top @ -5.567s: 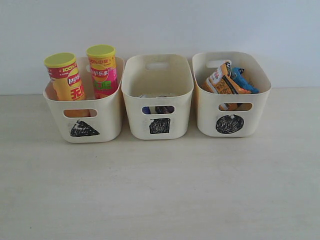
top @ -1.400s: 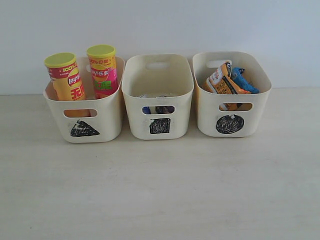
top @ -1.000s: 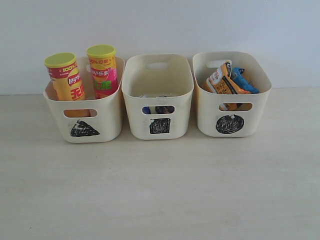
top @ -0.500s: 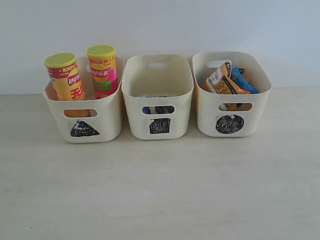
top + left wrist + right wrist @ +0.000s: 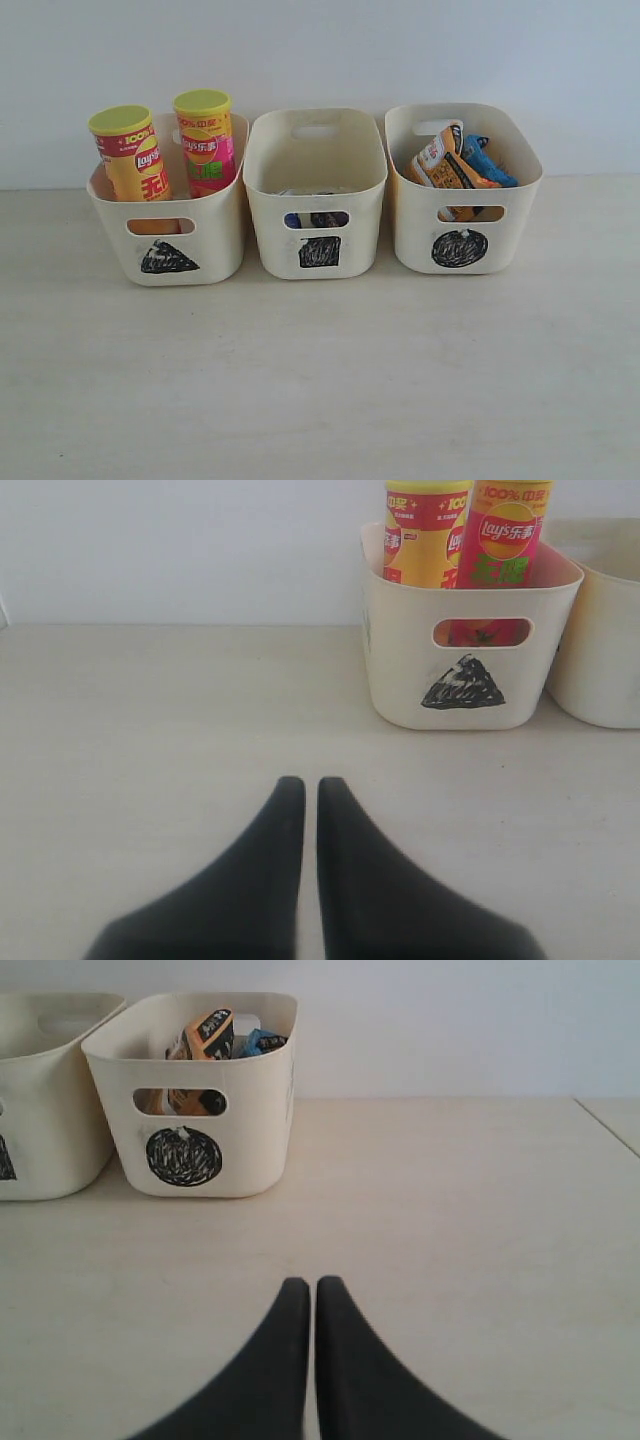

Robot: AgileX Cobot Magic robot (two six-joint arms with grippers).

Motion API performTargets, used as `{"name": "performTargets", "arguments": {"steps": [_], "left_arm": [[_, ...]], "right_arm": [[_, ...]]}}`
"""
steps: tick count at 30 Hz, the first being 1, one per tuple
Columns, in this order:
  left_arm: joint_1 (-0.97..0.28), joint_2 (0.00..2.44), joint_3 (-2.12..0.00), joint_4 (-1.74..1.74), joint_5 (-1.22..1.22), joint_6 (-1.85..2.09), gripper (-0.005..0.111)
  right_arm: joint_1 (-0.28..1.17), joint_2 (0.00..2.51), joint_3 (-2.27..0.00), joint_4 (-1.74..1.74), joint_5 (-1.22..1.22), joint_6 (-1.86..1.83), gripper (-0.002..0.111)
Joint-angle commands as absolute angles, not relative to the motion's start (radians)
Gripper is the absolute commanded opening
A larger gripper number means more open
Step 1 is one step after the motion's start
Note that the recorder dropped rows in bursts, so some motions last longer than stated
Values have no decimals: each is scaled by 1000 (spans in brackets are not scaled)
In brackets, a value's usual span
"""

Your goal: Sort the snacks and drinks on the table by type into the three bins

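On the pale beige table (image 5: 320, 390), three cream plastic bins stood in a row before a white wall (image 5: 320, 50), with the square-marked bin (image 5: 362, 235) in the middle. Just to its left in the exterior view stood the triangle-marked bin (image 5: 215, 245), and just to its right the circle-marked bin (image 5: 410, 240), each close beside it.

Inside the triangle-marked bin two tall chip cans stood upright side by side. The yellow-red can (image 5: 130, 160) was farther from the square-marked bin and the pink-green can (image 5: 205, 140) nearer it, and their yellow-green lids (image 5: 119, 119) rose above the rim. Inside the square-marked bin the two drink cartons sat low and mostly hidden. Through its front handle slot (image 5: 310, 219) only a sliver of the blue-and-white carton (image 5: 292, 220) and of the dark purple carton (image 5: 328, 218) showed. In the circle-marked bin the orange-brown packet (image 5: 445, 165) leaned upright and poked above the rim. The blue packet (image 5: 488, 163) touched it on the side away from the square-marked bin.

The left gripper (image 5: 310, 783) was clenched, its black fingers (image 5: 270, 850) drawn together on nothing, over bare table on the triangle-marked bin's side of the square-marked bin and well apart from it. The right gripper (image 5: 305, 1283) was likewise clenched and empty, over bare table on the circle-marked bin's side, also well apart from the square-marked bin.
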State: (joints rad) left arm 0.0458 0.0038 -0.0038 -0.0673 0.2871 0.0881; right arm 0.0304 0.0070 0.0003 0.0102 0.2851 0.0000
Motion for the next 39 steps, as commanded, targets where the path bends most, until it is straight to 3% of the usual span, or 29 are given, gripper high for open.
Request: {"name": "performTargets", "arguments": {"steps": [1,39], "left_arm": [[49,0,0,-70,288,77,4],[49,0,0,-70,288,77,4]], "right_arm": [[32,0,0,16,348,-9,0],[32,0,0,16,349,32,0]]}}
